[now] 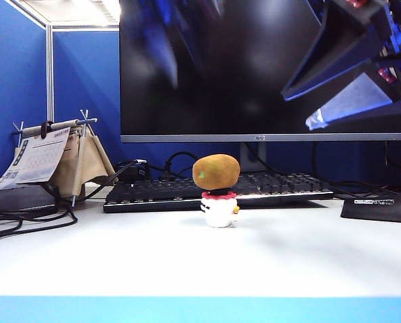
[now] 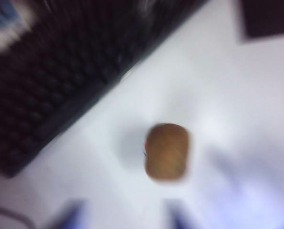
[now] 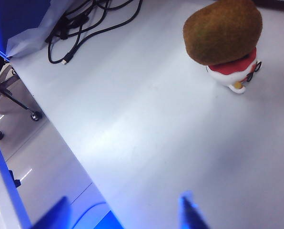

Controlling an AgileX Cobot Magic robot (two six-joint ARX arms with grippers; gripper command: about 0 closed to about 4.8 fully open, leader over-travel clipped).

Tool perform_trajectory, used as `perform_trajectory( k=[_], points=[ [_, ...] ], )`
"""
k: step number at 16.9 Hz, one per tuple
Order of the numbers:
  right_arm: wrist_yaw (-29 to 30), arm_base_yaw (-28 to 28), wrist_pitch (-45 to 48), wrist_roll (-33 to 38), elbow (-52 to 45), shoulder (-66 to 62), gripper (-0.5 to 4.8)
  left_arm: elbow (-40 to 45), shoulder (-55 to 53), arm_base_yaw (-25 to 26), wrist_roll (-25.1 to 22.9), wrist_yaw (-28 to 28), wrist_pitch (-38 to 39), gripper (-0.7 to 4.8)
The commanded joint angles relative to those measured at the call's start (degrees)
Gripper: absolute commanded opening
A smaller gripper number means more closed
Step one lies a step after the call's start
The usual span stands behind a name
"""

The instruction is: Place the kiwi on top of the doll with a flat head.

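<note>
Now the kiwi (image 2: 167,151) sits on the doll's head beneath the left claw (image 2: 125,217).

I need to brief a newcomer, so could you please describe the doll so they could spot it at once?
Find the monitor, then the black keyboard below it. On the white desk just before the keyboard stands the doll: small, round, white, with a red frill, and a brown kiwi on its head.

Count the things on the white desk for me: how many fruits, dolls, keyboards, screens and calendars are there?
Fruits: 1, the kiwi sitting on the doll
Dolls: 1, the doll with a flat head
Keyboards: 1, keyboard
Screens: 1, monitor
Calendars: 1, desk calendar
Total: 5
</note>
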State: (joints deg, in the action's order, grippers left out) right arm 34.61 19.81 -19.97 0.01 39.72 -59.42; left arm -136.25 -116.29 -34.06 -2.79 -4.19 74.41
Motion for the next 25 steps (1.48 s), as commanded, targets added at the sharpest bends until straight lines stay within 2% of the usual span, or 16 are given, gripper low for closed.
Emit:
perform_trajectory(
  k=[1, 2, 3, 4, 7, 11, 12, 14, 17, 18, 20, 22, 23, 25],
  points=[
    [0.2, -0.02, 0.9, -0.2, 0.39, 2.56, 2.6, -0.13, 7.76, 0.17, -1.79, -1.38, 6.27, 0.26],
    [-0.04, -0.02, 0.92, -0.2, 0.39, 3.63, 2.59, -0.13, 9.66, 0.13, -1.92, -1.4, 7.23, 0.03],
    [-0.77, -0.02, 0.94, -0.2, 0.39, 6.08, 2.13, 0.7, 13.35, 0.0, -2.14, -0.74, 7.67, -0.05],
    [-3.1, -0.02, 0.9, -0.17, 0.39, 8.13, 2.02, 2.34, 16.02, -0.02, -2.14, 0.22, 7.63, -0.05],
    [-9.22, -0.02, 0.46, 1.53, 0.39, 14.16, 1.97, 10.71, 23.54, -0.02, -0.28, 5.05, 3.67, -0.05],
    [-18.58, 0.0, -0.68, 4.94, 0.37, 25.46, 1.98, 38.38, 41.81, -0.02, 5.88, 5.77, -12.39, -0.05],
    [-21.9, 0.0, -1.66, 4.96, 0.35, 27.8, 1.98, 47.45, 47.5, -0.02, 8.39, 5.81, -18.34, -0.05],
    [-28.5, 0.0, -4.68, 4.98, -0.11, 34.21, 1.98, 71.56, 61.88, -0.02, 14.23, 8.79, -35.23, -0.05],
    [-29.88, 0.02, -4.63, 7.89, -4.35, 41.38, 1.98, 92.65, 74.99, -0.02, 18.49, 12.98, -46.97, -0.05],
    [-31.5, 0.02, -4.76, 10.64, -6.99, 44.54, 1.98, 99.47, 79.32, -0.02, 20.81, 15.91, -50.31, -0.05],
    [-36.06, 0.02, -4.61, 13.33, -14.45, 52.28, 1.97, 108.83, 84.94, -0.02, 24.94, 20.72, -55.25, -0.05],
    [-39.23, 0.02, -2.21, 13.33, -22.23, 59.58, 1.98, 114.64, 86.29, -0.02, 25.59, 24.33, -58.75, -0.05],
    [-38.82, 0.0, -0.68, 13.4, -24.5, 59.19, 1.98, 116.8, 85.81, -0.02, 25.24, 24.9, -60.59, -0.05],
    [-38.58, 0.37, 0.85, 15.02, -28.46, 58.25, 1.98, 121.2, 85.4, -0.11, 25.7, 21.55, -64.04, -0.05]
  ],
)
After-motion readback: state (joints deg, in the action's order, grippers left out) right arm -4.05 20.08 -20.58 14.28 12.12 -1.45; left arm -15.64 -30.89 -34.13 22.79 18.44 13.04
